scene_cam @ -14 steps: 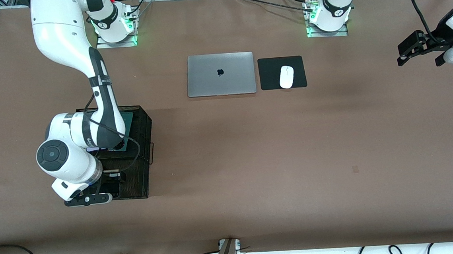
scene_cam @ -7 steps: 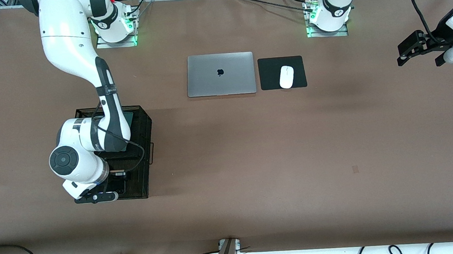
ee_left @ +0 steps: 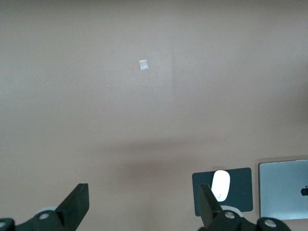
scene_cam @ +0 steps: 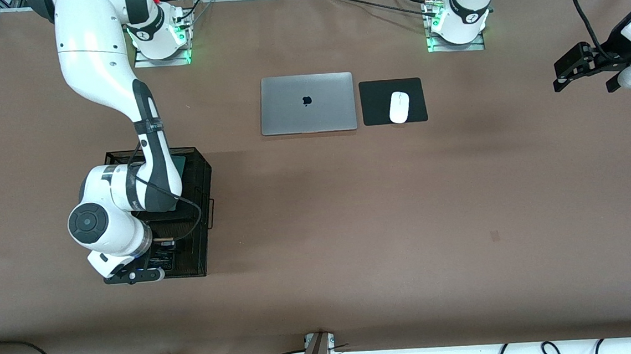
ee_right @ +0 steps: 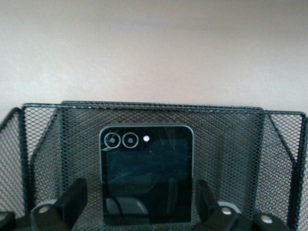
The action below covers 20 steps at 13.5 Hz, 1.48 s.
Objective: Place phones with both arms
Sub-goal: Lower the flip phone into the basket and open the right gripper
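Black phone (ee_right: 146,174), hidden under the right arm in the front view, shows in the right wrist view, flat in the mesh basket (scene_cam: 201,207) at the bench's (scene_cam: 352,224) 9 o'clock, between the right gripper's (ee_right: 139,204) wide fingers. Green phone (scene_cam: 180,163) lies there too. Left gripper (ee_left: 142,207) waits wide over bare bench.

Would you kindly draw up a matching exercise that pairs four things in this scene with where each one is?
Things:
1. black phone
2. white mouse
3. left gripper
4. silver laptop

Places:
A. on the black mouse pad
B. over bare table at the left arm's end, open, waiting
C. in the black mesh basket, between the open fingers of the right gripper
D. closed, beside the mouse pad, toward the right arm's end

Pairs: 1-C, 2-A, 3-B, 4-D
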Available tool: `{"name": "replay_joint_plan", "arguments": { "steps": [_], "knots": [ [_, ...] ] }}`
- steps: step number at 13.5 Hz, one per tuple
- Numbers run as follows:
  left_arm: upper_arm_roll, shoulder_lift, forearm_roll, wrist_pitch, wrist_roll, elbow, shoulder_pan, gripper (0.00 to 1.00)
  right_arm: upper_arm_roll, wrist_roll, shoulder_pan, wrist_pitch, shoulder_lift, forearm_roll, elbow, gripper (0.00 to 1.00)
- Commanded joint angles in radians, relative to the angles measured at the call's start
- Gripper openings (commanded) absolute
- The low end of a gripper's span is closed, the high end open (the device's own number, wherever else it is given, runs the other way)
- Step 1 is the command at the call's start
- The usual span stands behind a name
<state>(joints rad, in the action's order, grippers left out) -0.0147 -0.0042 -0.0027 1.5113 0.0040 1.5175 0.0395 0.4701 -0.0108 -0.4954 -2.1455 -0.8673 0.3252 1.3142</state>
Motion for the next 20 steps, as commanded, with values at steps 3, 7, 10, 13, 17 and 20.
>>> {"name": "replay_joint_plan", "arguments": {
  "steps": [3, 7, 10, 13, 17, 20],
  "knots": [
    [-0.001, 0.001, -0.002, -0.016, -0.010, -0.011, 0.002, 1.00, 0.007, -0.017, 0.008, 0.078, 0.030, 0.022, -0.044, 0.99],
    [-0.002, 0.001, -0.002, -0.017, -0.018, -0.011, 0.003, 1.00, 0.009, -0.015, 0.041, 0.295, 0.048, 0.023, -0.191, 0.99],
    [-0.002, 0.001, -0.002, -0.017, -0.019, -0.011, 0.003, 1.00, 0.004, -0.012, 0.043, 0.433, 0.135, 0.041, -0.216, 0.99],
    [-0.001, 0.001, -0.002, -0.017, -0.019, -0.011, 0.003, 1.00, 0.010, -0.006, 0.037, 0.593, 0.220, 0.037, -0.216, 0.99],
    [-0.001, 0.001, -0.002, -0.017, -0.019, -0.011, 0.003, 1.00, -0.127, 0.074, 0.142, 0.701, 0.361, -0.058, -0.217, 0.99],
    [-0.001, 0.001, -0.002, -0.017, -0.019, -0.011, 0.003, 1.00, -0.555, 0.145, 0.413, 0.687, 0.444, -0.328, -0.167, 0.99]
  ]
}}
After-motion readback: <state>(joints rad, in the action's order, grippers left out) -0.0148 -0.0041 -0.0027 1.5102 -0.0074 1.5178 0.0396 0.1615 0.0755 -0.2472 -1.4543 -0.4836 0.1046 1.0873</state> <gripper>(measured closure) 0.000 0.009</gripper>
